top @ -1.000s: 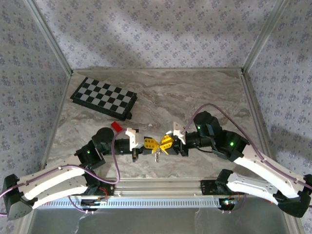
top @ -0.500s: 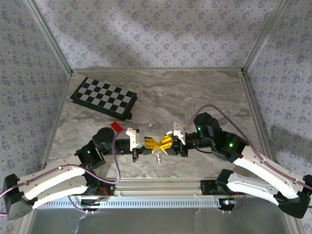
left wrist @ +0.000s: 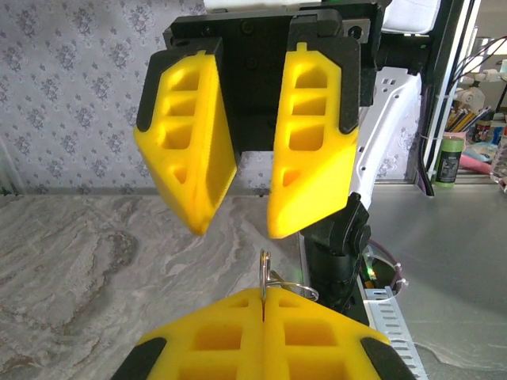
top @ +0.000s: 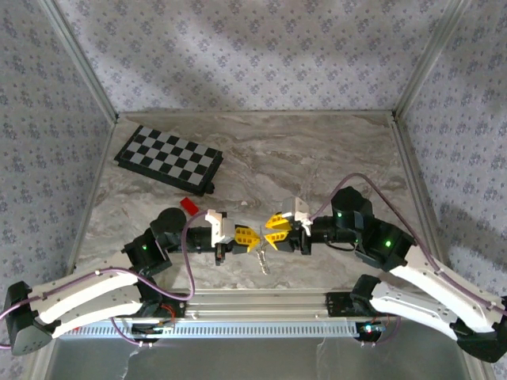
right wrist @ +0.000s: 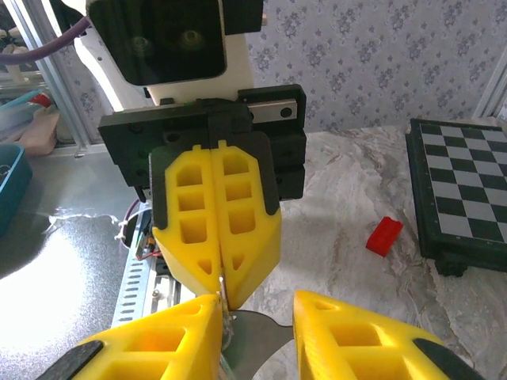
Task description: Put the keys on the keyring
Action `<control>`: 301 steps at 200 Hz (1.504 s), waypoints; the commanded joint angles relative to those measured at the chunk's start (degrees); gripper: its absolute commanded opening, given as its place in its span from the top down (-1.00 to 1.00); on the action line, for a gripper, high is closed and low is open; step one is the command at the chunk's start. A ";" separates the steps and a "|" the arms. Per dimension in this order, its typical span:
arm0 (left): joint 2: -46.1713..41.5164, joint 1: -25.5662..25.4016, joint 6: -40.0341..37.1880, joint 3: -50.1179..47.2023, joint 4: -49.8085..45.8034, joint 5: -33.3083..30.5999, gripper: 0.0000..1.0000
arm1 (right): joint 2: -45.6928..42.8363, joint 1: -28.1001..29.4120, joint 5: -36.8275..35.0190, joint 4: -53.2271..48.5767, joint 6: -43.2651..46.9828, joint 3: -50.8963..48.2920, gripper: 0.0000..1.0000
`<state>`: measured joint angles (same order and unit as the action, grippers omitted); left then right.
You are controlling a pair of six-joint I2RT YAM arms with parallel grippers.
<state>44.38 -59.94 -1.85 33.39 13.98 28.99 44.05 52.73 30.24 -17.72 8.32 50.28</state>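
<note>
My left gripper [top: 247, 236] is shut on the keyring [left wrist: 264, 273], a thin silvery wire loop sticking up from between its yellow fingertips [left wrist: 230, 313]. The same pinch shows in the right wrist view, where the left gripper [right wrist: 221, 279] faces the camera. A key with a dull grey-green head [right wrist: 269, 340] hangs just under that pinch, close to my right gripper's left finger [right wrist: 170, 340]. From above, the key [top: 262, 260] dangles below the two grippers. My right gripper [top: 277, 228] stands open right in front of the left one, its fingers apart and holding nothing.
A small red block [top: 188, 205] lies on the marble table [top: 317, 150] behind the left arm, also seen as the red block [right wrist: 383, 236]. A folded chessboard [top: 168, 157] sits at the back left. The metal rail [top: 261, 324] runs along the near edge.
My right gripper has opened and drawn back to the right, away from the left gripper. The left gripper stays shut on the keyring, with the key now hanging lower beneath it.
</note>
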 commanded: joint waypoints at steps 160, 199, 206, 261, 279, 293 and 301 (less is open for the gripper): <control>-0.26 -0.70 0.28 2.87 3.76 0.72 1.00 | 0.77 -0.08 3.57 -0.22 -0.17 -0.86 0.44; 0.40 -0.68 0.29 3.09 3.85 0.96 1.00 | 1.59 -0.18 4.00 -0.66 0.38 -1.06 0.52; 0.44 -0.79 0.24 3.09 3.91 0.89 1.00 | 1.70 -0.08 4.19 -0.70 0.39 -1.14 0.52; 0.29 -0.88 0.44 2.74 4.06 0.91 1.00 | 2.18 0.00 3.74 -0.63 0.72 -1.31 0.73; 0.28 -0.89 0.35 2.69 3.83 0.81 1.00 | 2.57 0.03 3.02 -1.54 1.41 -1.01 0.91; 0.49 -0.88 -0.03 3.14 2.38 0.39 1.00 | 2.82 0.22 2.07 -2.77 1.95 -0.17 1.00; 0.58 -0.90 -0.72 3.88 0.24 -0.33 1.00 | 3.02 0.35 1.20 -4.07 2.38 0.57 1.00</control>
<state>45.17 -60.14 -1.85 33.69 13.61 28.51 46.11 52.64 33.82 -18.59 9.43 49.41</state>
